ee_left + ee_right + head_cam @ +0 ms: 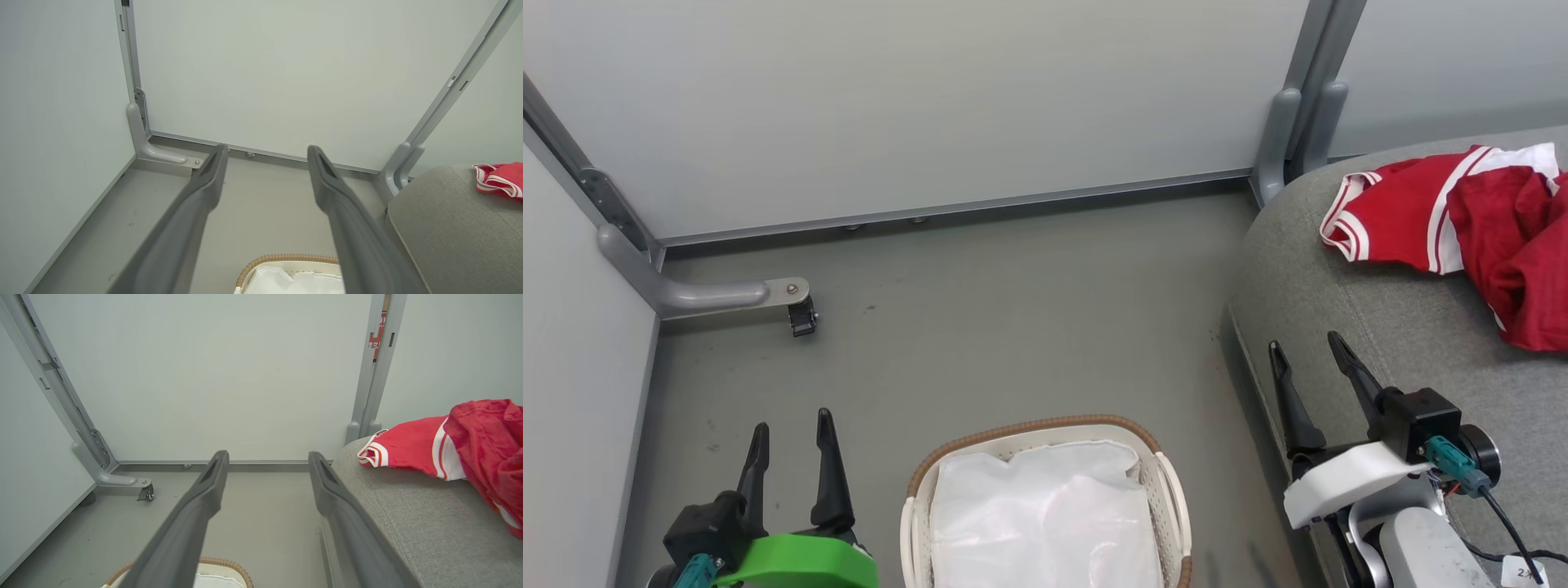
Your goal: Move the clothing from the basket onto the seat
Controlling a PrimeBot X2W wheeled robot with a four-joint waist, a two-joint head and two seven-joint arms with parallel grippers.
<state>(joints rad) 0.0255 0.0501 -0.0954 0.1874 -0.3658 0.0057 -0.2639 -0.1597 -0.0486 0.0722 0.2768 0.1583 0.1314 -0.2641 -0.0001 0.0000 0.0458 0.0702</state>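
Left fingers (829, 474) and right fingers (1352, 369) both spread wide and empty; basket (1029, 430) cleared, clothing (1405, 212) on the seat (1388, 327).
Nearest, the left fingers hover over the grey floor (980, 327) just beside the basket. Its inside shows nothing but the white liner (1045, 514), with no red in sight, so the job looks finished unless something lies hidden under the liner's folds. The right fingers hang above the seat's rounded edge, apart from the cloth. Farther right, the red garments with white trim lie heaped on the grey cushion, well in from that edge. Good practice now, I judge, is restraint: draw each arm away without brushing the woven rim or dragging the fabric, and look into the basket before calling it done. Pale partition panels (931, 106) close the scene behind.
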